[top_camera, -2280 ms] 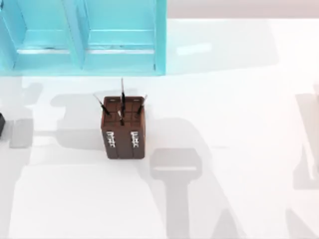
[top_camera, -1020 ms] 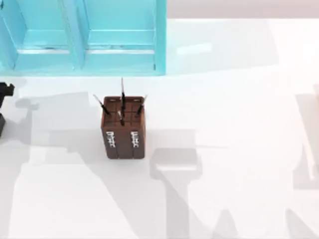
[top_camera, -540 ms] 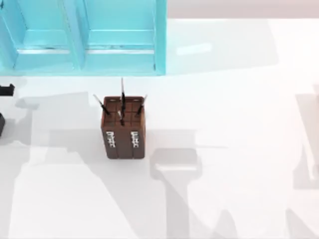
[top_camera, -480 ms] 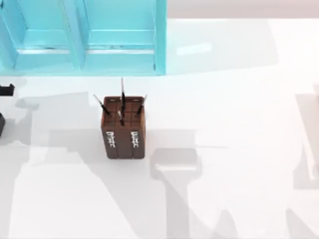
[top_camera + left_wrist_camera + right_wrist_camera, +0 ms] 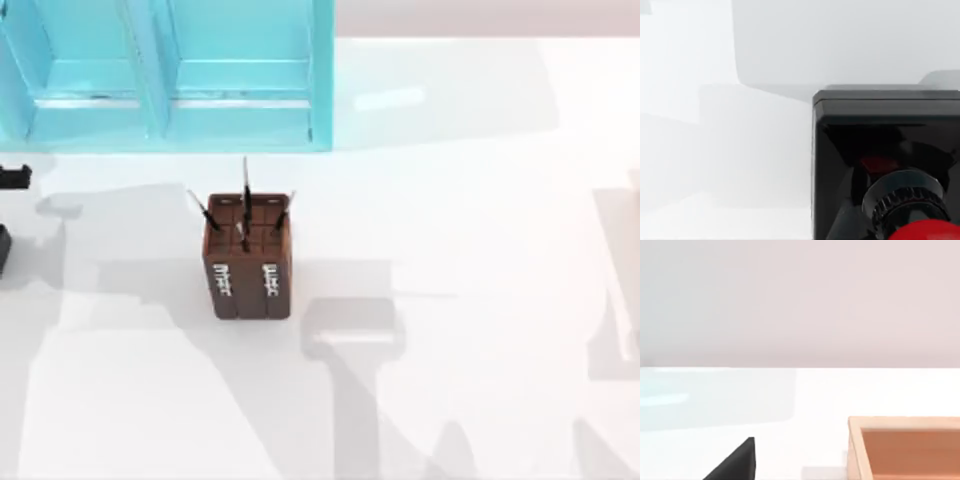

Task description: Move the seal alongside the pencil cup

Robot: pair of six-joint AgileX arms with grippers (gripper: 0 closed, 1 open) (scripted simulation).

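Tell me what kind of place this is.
Probably a desk or office-style tabletop in a rendered simulation: a brown pencil cup with pencils stands on a plain white table, a turquoise cabinet sits behind it, and a red-knobbed seal appears close up in the left wrist view.

This is looking like a rendered desk or office setting: a plain white tabletop (image 5: pixel 480 200) is carrying a brown pencil cup (image 5: pixel 248 260) with pencils sticking up, and a turquoise cabinet (image 5: pixel 170 70) is standing along its far edge.
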